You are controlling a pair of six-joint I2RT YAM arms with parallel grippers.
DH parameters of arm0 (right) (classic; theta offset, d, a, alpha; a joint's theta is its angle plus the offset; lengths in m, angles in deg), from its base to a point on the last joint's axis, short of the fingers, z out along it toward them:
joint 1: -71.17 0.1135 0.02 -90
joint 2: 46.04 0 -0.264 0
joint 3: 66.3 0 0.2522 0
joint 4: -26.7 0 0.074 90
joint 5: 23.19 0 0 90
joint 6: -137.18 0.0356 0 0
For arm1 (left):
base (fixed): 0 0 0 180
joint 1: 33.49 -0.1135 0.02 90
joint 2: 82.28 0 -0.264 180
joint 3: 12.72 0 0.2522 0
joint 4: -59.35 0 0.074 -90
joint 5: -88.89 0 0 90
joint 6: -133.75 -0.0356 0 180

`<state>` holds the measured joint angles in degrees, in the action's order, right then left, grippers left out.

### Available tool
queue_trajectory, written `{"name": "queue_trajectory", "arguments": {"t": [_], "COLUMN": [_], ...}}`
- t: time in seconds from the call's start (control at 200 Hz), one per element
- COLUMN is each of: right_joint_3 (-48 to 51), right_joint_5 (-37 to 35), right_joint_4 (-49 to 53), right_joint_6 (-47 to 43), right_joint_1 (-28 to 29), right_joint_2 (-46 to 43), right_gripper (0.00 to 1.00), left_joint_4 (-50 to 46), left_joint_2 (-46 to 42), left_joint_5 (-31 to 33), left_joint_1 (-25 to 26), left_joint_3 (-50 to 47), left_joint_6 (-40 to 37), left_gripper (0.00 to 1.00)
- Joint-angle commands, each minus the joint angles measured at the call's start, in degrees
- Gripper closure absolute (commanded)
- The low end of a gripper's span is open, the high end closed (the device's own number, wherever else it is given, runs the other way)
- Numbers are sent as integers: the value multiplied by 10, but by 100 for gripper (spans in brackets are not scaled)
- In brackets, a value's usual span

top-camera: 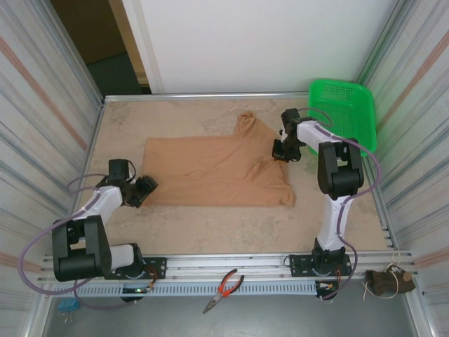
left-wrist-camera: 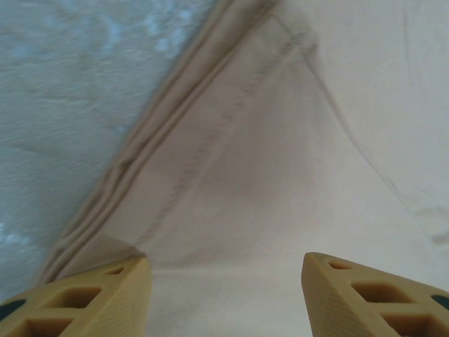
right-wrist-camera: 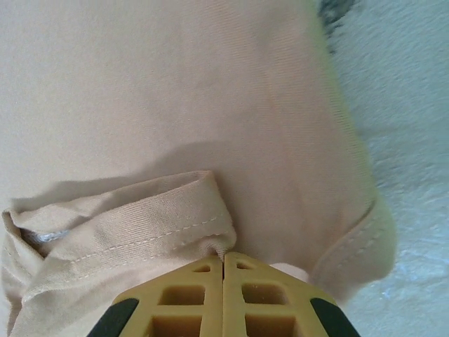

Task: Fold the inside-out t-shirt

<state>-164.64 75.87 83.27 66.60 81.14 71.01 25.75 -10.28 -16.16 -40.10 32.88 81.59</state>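
Beige bench (top-camera: 210, 232), walled cell. The inside-out t-shirt (top-camera: 217, 172) lies spread mid-frame, bunched at upper centre, its near side folded in. Your left tool (top-camera: 145, 189) gapes half-wide at its left edge. Your right tool (top-camera: 281, 152) is closed at a hem fold, and I can't tell if it has cloth. The rest of the folding is left to do.

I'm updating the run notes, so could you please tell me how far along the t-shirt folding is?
Done: the t-shirt lies spread mostly flat on the table, with its near side folded in. In hand: the right gripper is shut on a hemmed fold at the shirt's right end, while the left gripper stands open over the opposite edge. Left: the rest of the folding.
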Motion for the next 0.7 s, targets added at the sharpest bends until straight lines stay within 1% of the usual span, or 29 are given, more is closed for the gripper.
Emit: {"name": "queue_trajectory", "arguments": {"t": [0.0, 0.12, 0.135, 0.17, 0.185, 0.205, 0.235, 0.321, 0.346, 0.391, 0.421, 0.466, 0.606, 0.696], "right_joint_3": [23, 46, 50, 59, 65, 71, 84, 117, 129, 155, 173, 201, 291, 339], "right_joint_5": [4, -1, -2, -1, -1, 0, -1, -2, -4, -5, -8, -16, -37, -43], "right_joint_4": [-6, -6, -6, -9, -10, -11, -14, -9, -7, -5, -2, 3, 8, -5], "right_joint_6": [14, 15, 15, 15, 16, 17, 19, 26, 29, 36, 39, 48, 87, 113], "right_joint_1": [-14, -16, -16, -16, -16, -15, -14, -13, -12, -8, -4, 5, 39, 55], "right_joint_2": [-32, -44, -47, -59, -66, -77, -99, -159, -180, -217, -242, -277, -358, -386], "right_gripper": [100, 100, 94, 76, 69, 63, 58, 55, 55, 50, 49, 45, 43, 44], "left_joint_4": [-28, -54, -62, -74, -78, -83, -92, -111, -113, -118, -116, -108, -37, -8], "left_joint_2": [-18, -46, -51, -69, -78, -91, -111, -158, -165, -170, -168, -161, -111, -65], "left_joint_5": [47, 61, 65, 65, 61, 58, 56, 52, 49, 39, 29, 10, -64, -81], "left_joint_1": [0, 0, 0, 0, 0, 0, 1, 3, 3, 4, 5, 5, 8, 14], "left_joint_3": [-21, -30, -29, -25, -22, -18, -10, 20, 29, 45, 54, 61, 55, 53], "left_joint_6": [14, 17, 17, 13, 9, 6, 5, 3, 2, 2, 1, -1, -7, -17], "left_gripper": [41, 41, 41, 41, 41, 41, 41, 39, 39, 39, 39, 39, 38, 38]}}
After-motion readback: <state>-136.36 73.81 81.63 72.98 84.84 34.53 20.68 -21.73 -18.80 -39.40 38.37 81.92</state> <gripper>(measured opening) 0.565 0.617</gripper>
